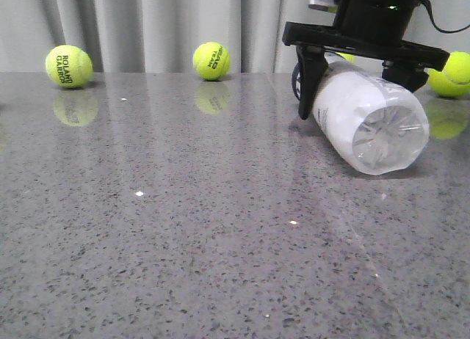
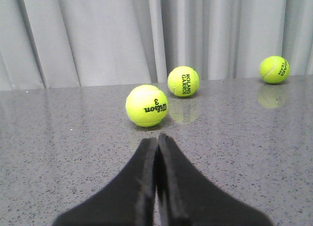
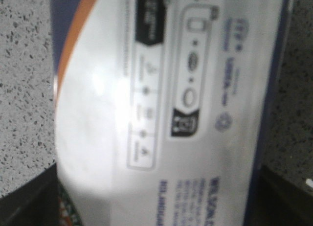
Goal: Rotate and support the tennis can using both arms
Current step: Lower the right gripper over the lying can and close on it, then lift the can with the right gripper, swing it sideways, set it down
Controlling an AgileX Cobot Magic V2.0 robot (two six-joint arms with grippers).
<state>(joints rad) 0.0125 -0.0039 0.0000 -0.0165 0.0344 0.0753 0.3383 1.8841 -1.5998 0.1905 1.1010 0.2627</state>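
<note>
- Currently the tennis can [image 1: 367, 119] lies tilted on the table [image 1: 183, 229], at the robot's right, its clear ribbed end toward the camera.
- It is straddled and apparently gripped by the right gripper [image 1: 360, 78] across the labelled middle.
- The left gripper [image 2: 157, 187] is clenched on nothing, away from the can.
- A light, smooth, thin-walled cylinder is judged: prone to roll, slip or dent, best supported at the stiffer ends.

tennis can [image 1: 365, 115]: white, navy, orange | table [image 1: 183, 229]: grey speckled | claw [image 1: 358, 71]: black

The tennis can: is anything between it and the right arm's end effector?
Nothing visible. The right end effector already straddles the tennis can, a finger on each side, with the can lying tilted on the table.
</note>
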